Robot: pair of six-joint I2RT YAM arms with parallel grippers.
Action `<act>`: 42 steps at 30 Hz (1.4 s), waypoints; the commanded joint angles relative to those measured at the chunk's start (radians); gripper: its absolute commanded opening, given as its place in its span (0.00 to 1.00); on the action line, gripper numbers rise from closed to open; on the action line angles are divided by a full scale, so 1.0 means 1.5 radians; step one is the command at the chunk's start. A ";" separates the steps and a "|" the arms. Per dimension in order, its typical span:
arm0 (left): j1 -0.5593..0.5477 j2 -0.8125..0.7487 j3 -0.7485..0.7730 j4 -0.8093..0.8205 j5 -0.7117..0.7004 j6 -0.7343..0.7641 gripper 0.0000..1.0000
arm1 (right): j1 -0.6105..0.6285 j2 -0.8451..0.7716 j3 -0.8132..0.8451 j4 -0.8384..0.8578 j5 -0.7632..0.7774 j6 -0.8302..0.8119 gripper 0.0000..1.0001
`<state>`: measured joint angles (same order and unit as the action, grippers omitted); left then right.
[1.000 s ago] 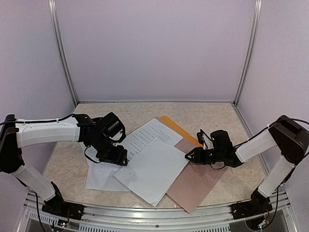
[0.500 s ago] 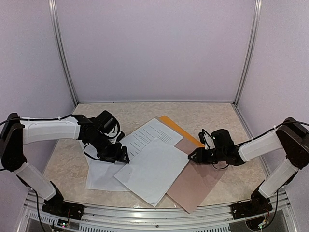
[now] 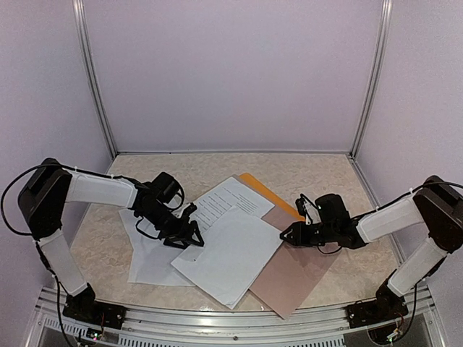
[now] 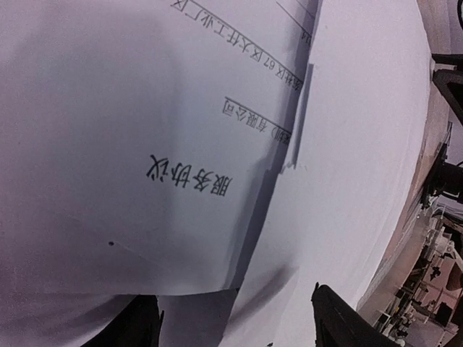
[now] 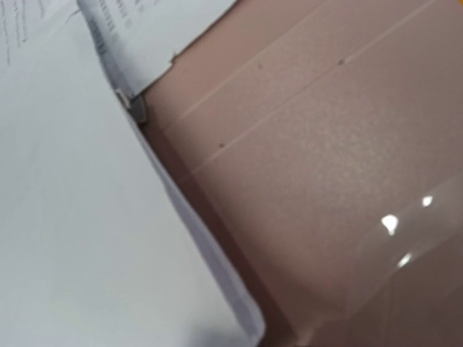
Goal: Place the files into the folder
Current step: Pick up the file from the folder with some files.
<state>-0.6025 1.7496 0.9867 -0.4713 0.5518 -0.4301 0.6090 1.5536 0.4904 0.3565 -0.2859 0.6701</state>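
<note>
Left pincer (image 3: 192, 228) released, jaws apart, shifted rightward over files (image 3: 228, 256), right pincer (image 3: 289, 234) barely moved, grip unclear

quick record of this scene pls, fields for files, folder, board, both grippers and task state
files: loose white sheets, some printed, fanned and overlapping mid-table
folder: orange-yellow, flat, mostly covered; only its far edge shows past the sheets and board
board: pinkish-brown, flat, right of the sheets, its left part under them
left gripper: open, fingers spread low over the sheets' left side
right gripper: low at the board's edge beside the sheets; partly open
task state: no sheet visibly inside the folder yet
</note>
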 commanded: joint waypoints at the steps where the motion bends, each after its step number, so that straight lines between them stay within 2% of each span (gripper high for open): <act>1: 0.005 0.032 -0.007 0.048 0.062 0.015 0.62 | 0.009 0.003 -0.010 0.009 -0.001 -0.004 0.35; 11: 0.011 0.044 -0.024 0.064 0.089 0.003 0.33 | 0.011 0.011 -0.008 0.013 -0.003 -0.002 0.35; 27: 0.014 0.007 -0.002 0.031 0.079 -0.010 0.01 | 0.017 0.023 -0.002 0.014 -0.002 -0.004 0.34; 35: -0.014 -0.037 0.034 -0.030 0.031 -0.008 0.00 | 0.017 0.002 0.002 -0.016 0.017 -0.020 0.36; 42: -0.066 -0.075 0.082 -0.121 -0.025 0.003 0.00 | 0.017 -0.068 0.044 -0.149 0.089 -0.080 0.45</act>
<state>-0.6575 1.6814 1.0611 -0.5434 0.5819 -0.4435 0.6266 1.5219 0.5053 0.2810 -0.2386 0.6209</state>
